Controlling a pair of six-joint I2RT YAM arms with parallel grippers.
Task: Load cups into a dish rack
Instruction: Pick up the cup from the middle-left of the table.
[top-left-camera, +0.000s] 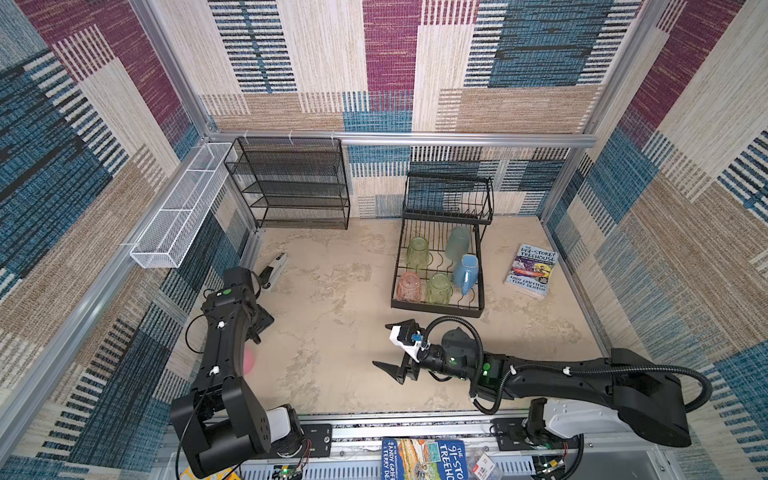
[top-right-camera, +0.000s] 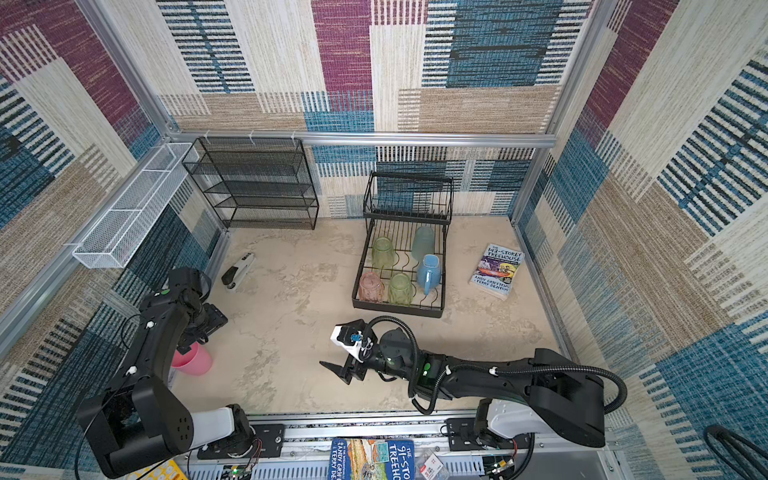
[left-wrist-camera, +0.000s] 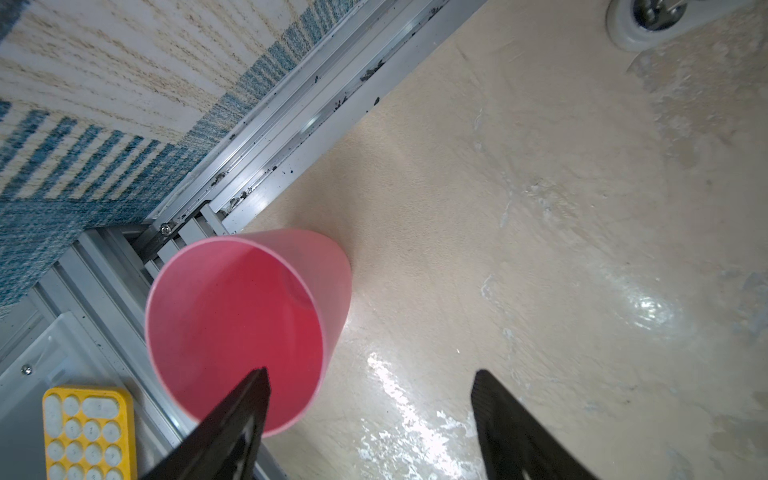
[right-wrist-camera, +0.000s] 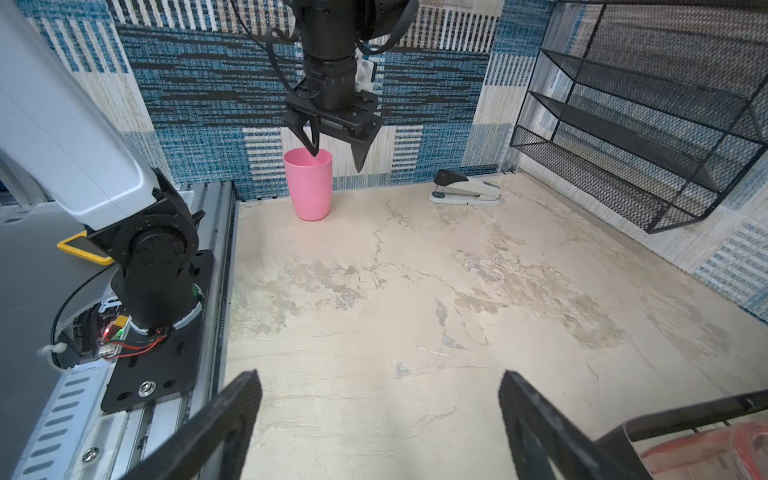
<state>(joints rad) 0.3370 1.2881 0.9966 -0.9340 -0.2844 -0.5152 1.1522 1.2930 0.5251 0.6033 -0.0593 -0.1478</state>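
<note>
The pink cup (left-wrist-camera: 249, 324), near the desk's front left corner, is opaque plastic, smooth with a soft satin sheen. The desk (right-wrist-camera: 415, 291) has a mottled beige, plaster-like top, slightly rough yet glossy where light strikes it. The dish rack (top-left-camera: 436, 308) is thin black wire, matt. In it, the green tumblers (top-left-camera: 417, 252) (top-left-camera: 438, 289) are translucent with ribbed sides. The peach-pink cup (top-left-camera: 409, 286) is translucent too, the teal cup (top-left-camera: 457, 243) looks frosted, and the blue mug (top-left-camera: 465, 272) is opaque and smooth. The walls (top-left-camera: 291, 62) are coarse woven cloth, framed by brushed aluminium rails (top-left-camera: 415, 138). The book (top-left-camera: 532, 270), by the desk's right edge, has a glossy paper cover.
</note>
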